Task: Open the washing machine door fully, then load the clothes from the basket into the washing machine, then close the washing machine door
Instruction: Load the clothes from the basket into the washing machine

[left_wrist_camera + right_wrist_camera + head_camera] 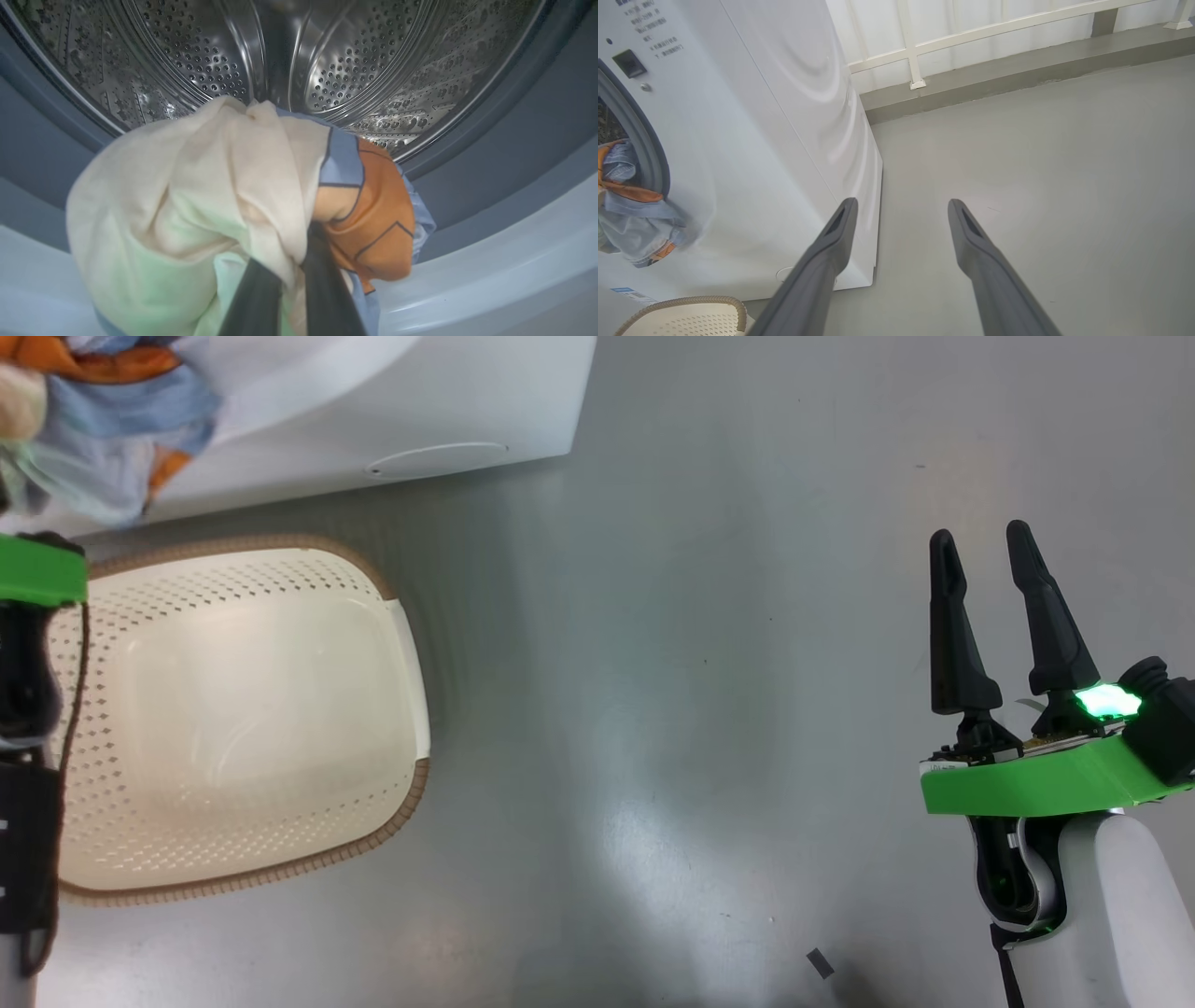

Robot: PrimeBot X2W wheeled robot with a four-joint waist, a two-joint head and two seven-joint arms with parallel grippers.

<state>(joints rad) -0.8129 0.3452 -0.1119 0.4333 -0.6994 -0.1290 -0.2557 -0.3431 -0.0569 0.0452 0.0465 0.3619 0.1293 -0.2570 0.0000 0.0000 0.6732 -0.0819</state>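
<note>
My left gripper (289,261) is shut on the clothes (210,186), a cream garment bunched with a light blue and orange one. It holds them at the mouth of the washing machine (490,261), in front of the steel drum (373,56). The head view shows the clothes (103,429) at the top left, above my left arm's green wrist plate (37,569). The cream basket (233,588) on the floor below has nothing in it. My right gripper (980,534) stands open over bare floor, far to the right. The washing machine door is out of view.
The washing machine's white front and side (761,140) stand left of my right gripper (902,204), with the clothes (630,210) hanging at its grey gasket and the basket (691,317) at its foot. Grey floor (1041,163) stretches to a white railing (915,46) behind.
</note>
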